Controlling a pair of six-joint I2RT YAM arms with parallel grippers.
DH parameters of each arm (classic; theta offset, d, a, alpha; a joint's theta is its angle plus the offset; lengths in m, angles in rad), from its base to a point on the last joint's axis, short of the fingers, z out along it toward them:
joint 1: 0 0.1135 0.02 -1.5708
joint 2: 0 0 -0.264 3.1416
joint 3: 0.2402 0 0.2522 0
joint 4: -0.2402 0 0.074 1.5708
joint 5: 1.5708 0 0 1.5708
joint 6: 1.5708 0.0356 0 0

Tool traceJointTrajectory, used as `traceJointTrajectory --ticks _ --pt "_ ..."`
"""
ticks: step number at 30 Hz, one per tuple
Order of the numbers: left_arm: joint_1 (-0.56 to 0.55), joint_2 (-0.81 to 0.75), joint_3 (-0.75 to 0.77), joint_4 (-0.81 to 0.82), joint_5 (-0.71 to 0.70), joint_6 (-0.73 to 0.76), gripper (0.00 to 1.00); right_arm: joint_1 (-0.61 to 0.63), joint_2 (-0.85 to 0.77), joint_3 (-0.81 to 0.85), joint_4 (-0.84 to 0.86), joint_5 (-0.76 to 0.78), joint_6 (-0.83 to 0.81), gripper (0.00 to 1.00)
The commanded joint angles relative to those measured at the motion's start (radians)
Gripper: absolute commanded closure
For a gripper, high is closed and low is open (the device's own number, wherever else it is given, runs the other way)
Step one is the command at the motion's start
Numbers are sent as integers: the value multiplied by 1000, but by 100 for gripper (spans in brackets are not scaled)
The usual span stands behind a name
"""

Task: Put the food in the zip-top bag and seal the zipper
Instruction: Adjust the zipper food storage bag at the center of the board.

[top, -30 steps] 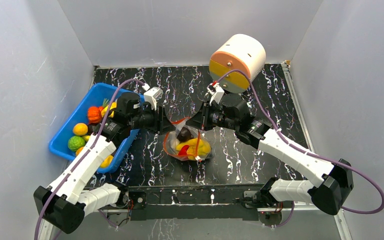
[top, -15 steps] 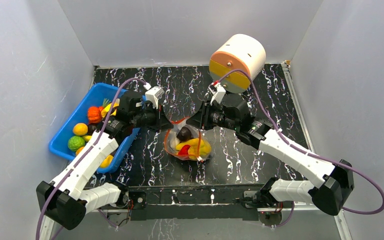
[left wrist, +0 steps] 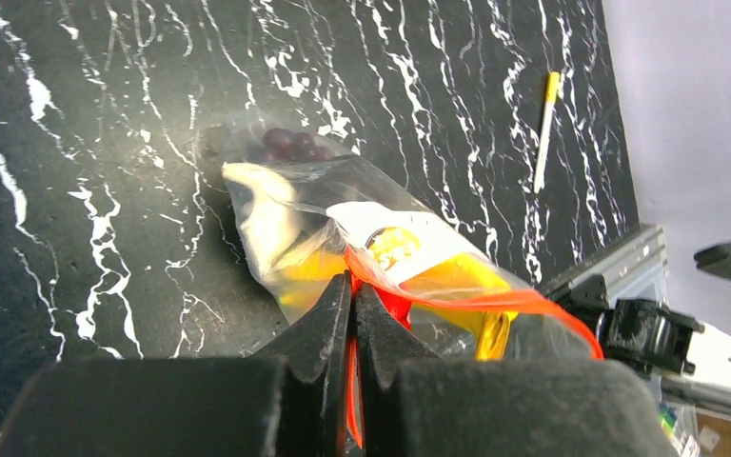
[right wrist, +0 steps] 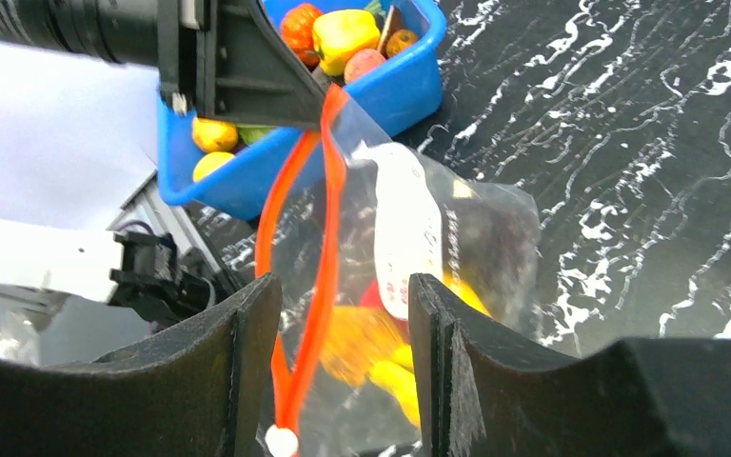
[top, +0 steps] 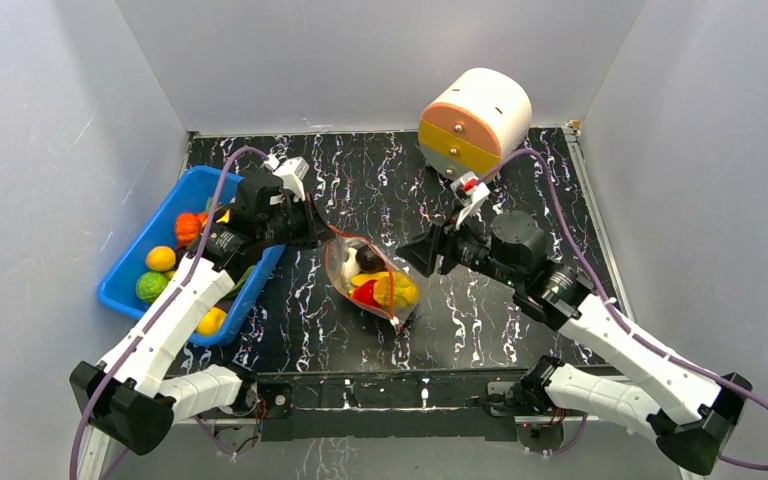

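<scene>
**Zipper pinched, bag loaded**
My left gripper [left wrist: 352, 290] is clamped on the thin orange-red zipper strip [left wrist: 466, 297]; my right gripper [right wrist: 339, 295] stands spread, holding nothing. The crinkly clear plastic zip-top bag [top: 370, 280] hangs over the black marbled table [top: 460, 180] between them. Expect light, limp, slippery film, so grip the stiffer strip only. Hard, smooth plastic toy food [top: 385, 292] sits inside.
</scene>
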Motion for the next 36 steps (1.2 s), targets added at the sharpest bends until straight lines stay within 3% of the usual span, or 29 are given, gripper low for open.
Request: traceJointTrajectory --ticks 1,6,13,20,23,29,36 --pt "-5 2 84 -19 -116 -54 100 14 -84 -89 55 37 -101 50" --pt "-5 64 165 -38 -171 -60 100 35 -151 -178 112 1 -120 50" --pt "-5 151 256 -51 -187 -85 100 123 -142 -240 162 99 -120 51" --pt "-4 188 285 -69 -223 -89 100 447 -73 -261 200 407 -193 48" --pt "-5 189 287 -79 -239 -88 100 526 -52 -261 202 554 -237 46" --pt "-5 178 274 -86 -255 -82 100 541 -5 -296 271 634 -335 45" --pt "-5 159 256 -90 -275 -81 100 542 -26 -354 360 648 -393 54"
